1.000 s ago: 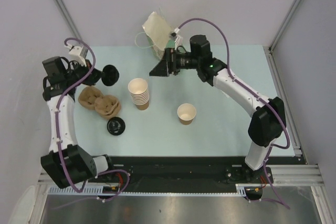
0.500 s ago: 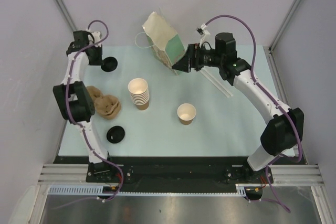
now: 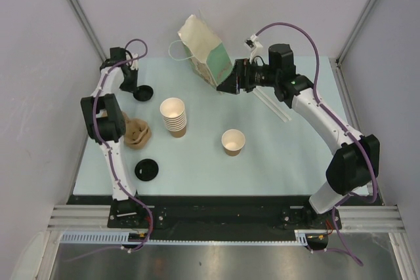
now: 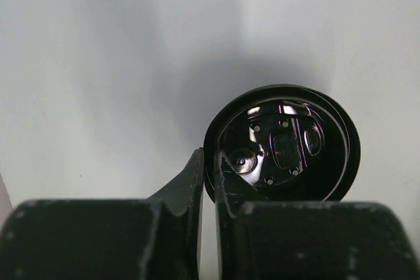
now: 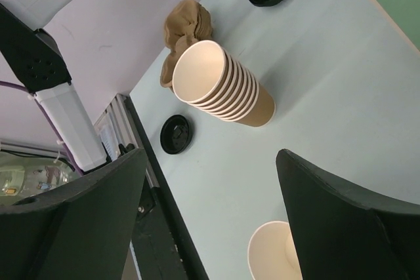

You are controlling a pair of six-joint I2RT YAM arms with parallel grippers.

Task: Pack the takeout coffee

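The single brown paper cup (image 3: 233, 142), cream inside, stands lidless at mid table; it also shows at the bottom of the right wrist view (image 5: 272, 254). My left gripper (image 3: 134, 88) (image 4: 209, 162) is shut on the rim of a round black lid (image 3: 142, 92) (image 4: 282, 145), low over the far left of the table. My right gripper (image 3: 224, 86) (image 5: 211, 154) is open and empty, just right of the paper bag (image 3: 203, 47) and above the table.
A stack of nested lidless cups (image 3: 174, 117) (image 5: 223, 86) stands left of centre. The brown pulp carrier (image 3: 136, 130) (image 5: 189, 24) lies beside my left arm. A second black lid (image 3: 146, 170) (image 5: 176, 134) lies near the front left edge.
My left arm has come down at the far left, carrying the black lid along. My right gripper has drawn back rightward from the paper bag, which now stands freer.
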